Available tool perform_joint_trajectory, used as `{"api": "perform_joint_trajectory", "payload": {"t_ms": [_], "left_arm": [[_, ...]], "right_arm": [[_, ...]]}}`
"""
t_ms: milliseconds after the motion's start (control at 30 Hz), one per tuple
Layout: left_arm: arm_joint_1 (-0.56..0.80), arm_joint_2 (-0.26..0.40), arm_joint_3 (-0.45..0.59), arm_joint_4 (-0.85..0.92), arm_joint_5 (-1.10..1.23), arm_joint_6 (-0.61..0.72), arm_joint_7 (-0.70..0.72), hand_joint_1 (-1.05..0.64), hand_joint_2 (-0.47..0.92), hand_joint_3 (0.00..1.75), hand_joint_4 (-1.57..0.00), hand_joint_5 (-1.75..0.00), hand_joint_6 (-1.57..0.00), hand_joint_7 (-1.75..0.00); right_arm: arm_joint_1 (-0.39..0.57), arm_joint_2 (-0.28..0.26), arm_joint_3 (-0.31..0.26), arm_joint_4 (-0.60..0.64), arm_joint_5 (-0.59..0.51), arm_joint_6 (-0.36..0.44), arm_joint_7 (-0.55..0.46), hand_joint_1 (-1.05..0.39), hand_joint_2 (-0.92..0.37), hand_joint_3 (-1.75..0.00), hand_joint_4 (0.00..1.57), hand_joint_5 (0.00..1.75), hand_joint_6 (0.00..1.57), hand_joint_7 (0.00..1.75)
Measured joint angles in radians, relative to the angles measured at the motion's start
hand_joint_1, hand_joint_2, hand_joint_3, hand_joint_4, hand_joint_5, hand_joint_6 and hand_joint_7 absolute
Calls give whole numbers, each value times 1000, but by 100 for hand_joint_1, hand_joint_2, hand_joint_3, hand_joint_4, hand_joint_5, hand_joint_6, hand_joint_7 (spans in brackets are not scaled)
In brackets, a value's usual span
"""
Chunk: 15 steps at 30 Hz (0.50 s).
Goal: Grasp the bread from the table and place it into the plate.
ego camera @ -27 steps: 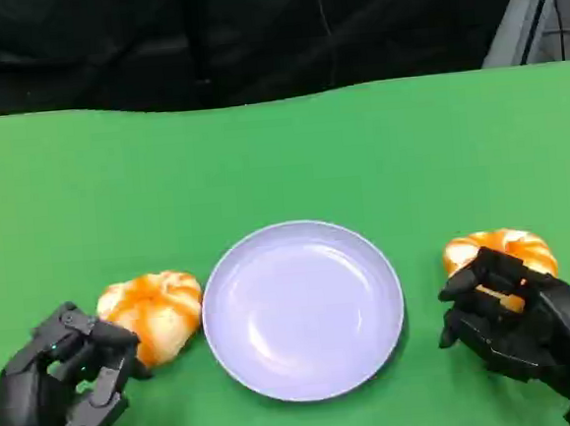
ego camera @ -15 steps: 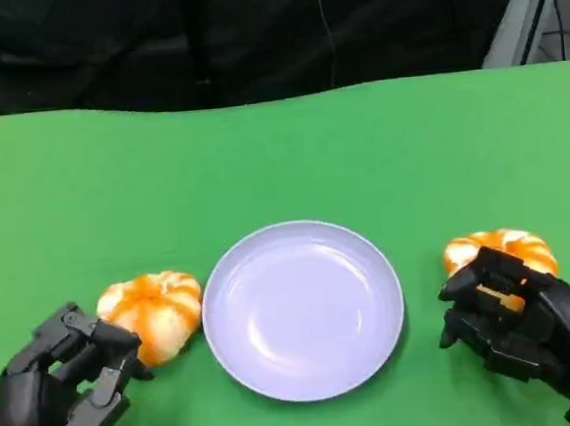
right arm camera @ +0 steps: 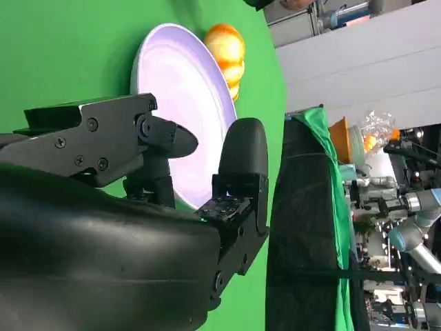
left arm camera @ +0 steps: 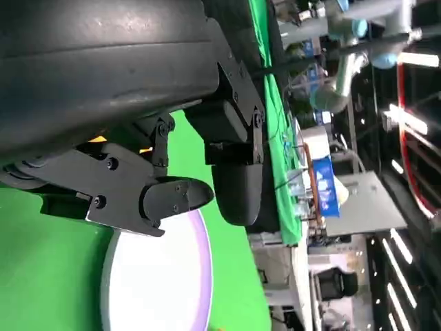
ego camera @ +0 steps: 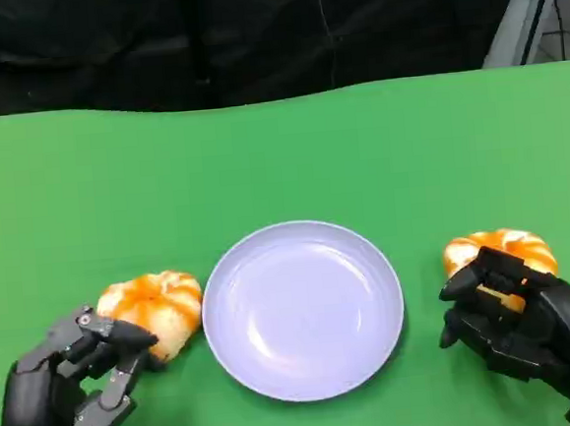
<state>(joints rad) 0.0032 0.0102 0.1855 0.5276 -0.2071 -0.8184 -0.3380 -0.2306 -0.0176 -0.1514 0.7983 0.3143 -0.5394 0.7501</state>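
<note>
Left hand, lower left of frame, I have hovering by one bread roll, fingers apart, the plate alongside; right hand hovers by another roll, holding nothing, both on the tabletop.

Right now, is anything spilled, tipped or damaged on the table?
Nothing stands out. The plate sits flat and holds nothing, with one bread roll by the left hand and another by the right hand, both whole.

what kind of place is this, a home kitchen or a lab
Most likely a robotics lab, not a kitchen: the table wears a green cloth against a black backdrop, and the left wrist view shows an industrial robot arm and cluttered workbenches behind it.
</note>
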Motion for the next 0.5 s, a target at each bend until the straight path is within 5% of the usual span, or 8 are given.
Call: {"api": "perform_joint_trajectory", "payload": {"t_ms": [33,100,167,400,500], "left_arm": [[-1,0,0,3,1,-3,2,-8,92,37,-81,-87,-91,-64],[-5,1,1,15,8,-19,6,-15,92,22,-90,-29,-92,-18],[-11,6,2,35,28,-41,16,-20,92,14,-86,-10,-83,-5],[-19,27,-2,51,53,-55,24,-48,92,9,-61,0,-55,0],[-20,43,-9,69,64,-80,23,-61,92,12,-37,0,-32,0]], "right_arm": [[0,0,0,0,0,0,0,1,-91,-47,51,162,59,116],[0,0,0,0,0,0,0,2,-91,-47,51,162,59,116],[0,-1,0,0,0,0,1,2,-92,-47,51,163,59,116],[-1,-1,0,1,1,1,2,2,-92,-47,51,164,60,115],[-1,-1,0,3,1,1,3,2,-91,-47,50,165,60,116]]}}
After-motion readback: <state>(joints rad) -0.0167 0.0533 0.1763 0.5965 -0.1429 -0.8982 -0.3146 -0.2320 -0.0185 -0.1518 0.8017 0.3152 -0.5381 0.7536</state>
